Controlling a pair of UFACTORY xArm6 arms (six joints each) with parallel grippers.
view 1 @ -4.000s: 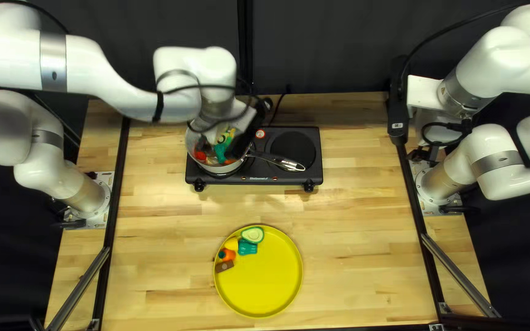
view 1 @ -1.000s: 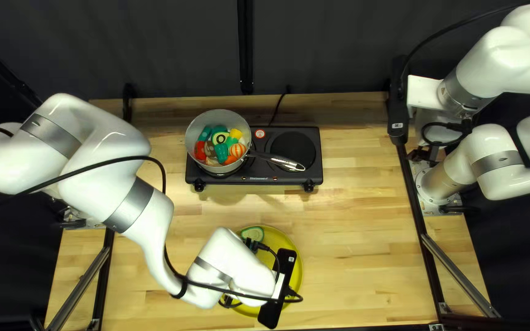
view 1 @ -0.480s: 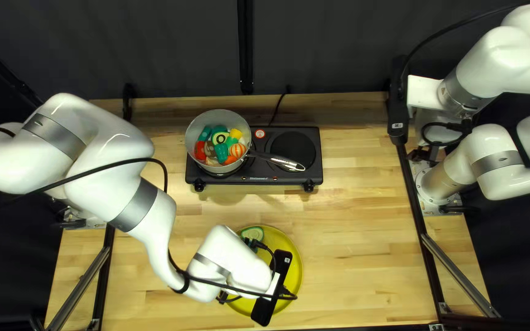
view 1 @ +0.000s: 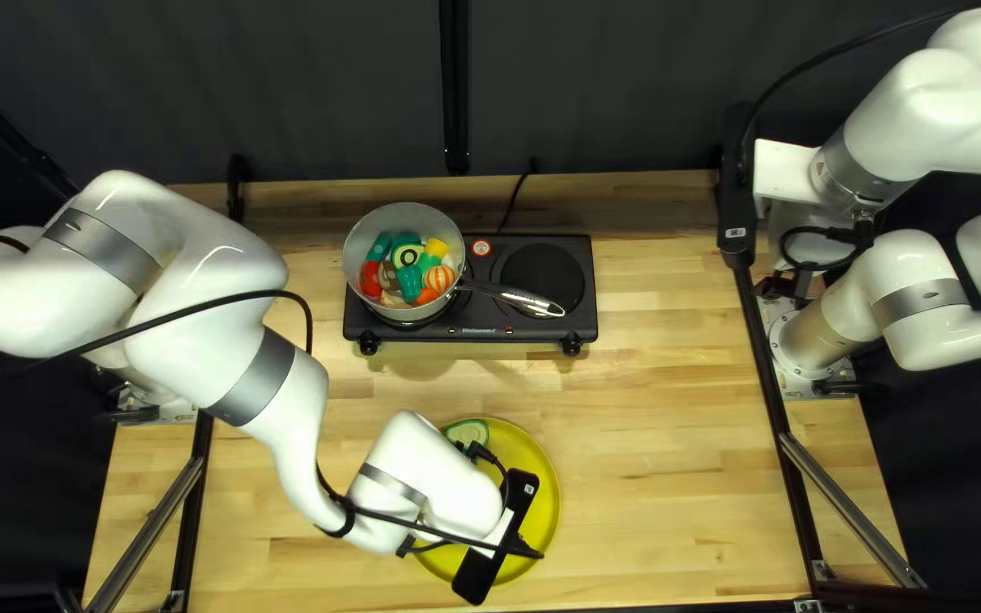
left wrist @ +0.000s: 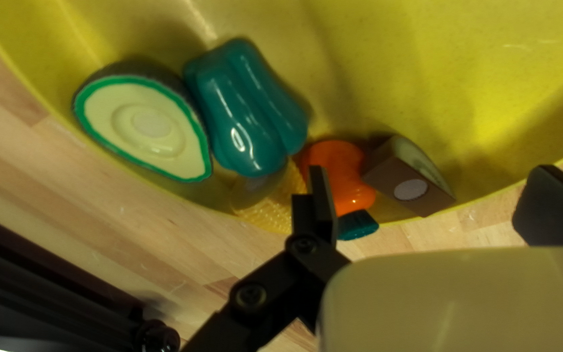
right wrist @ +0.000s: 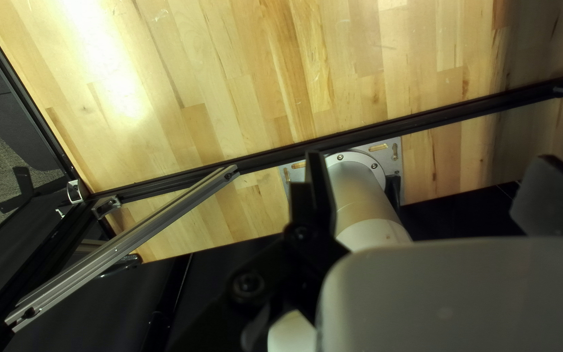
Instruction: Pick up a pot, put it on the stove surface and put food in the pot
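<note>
Saucepan (view 1: 402, 216) on the stove (view 1: 559, 329), holding toy food (view 1: 409, 268), looks rigid, best lifted by its handle (view 1: 522, 300), while the orange pepper (left wrist: 339, 171) by the left gripper (left wrist: 434, 202), jaws spread, seems light, slick and pinchable mid-body; the right gripper (right wrist: 431, 195) gapes too.

No text reads clearly (the stove (view 1: 577, 321) bears tiny lettering (view 1: 483, 332)).

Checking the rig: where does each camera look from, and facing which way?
Top left view: above the table's near edge, slanting toward the curtain; shows left arm and right arm.
Left wrist view: on that wrist, looking along the open left gripper at the plate.
Right wrist view: on that wrist, looking along the open right gripper at table and arm base.
The first two share the plate and avocado.
</note>
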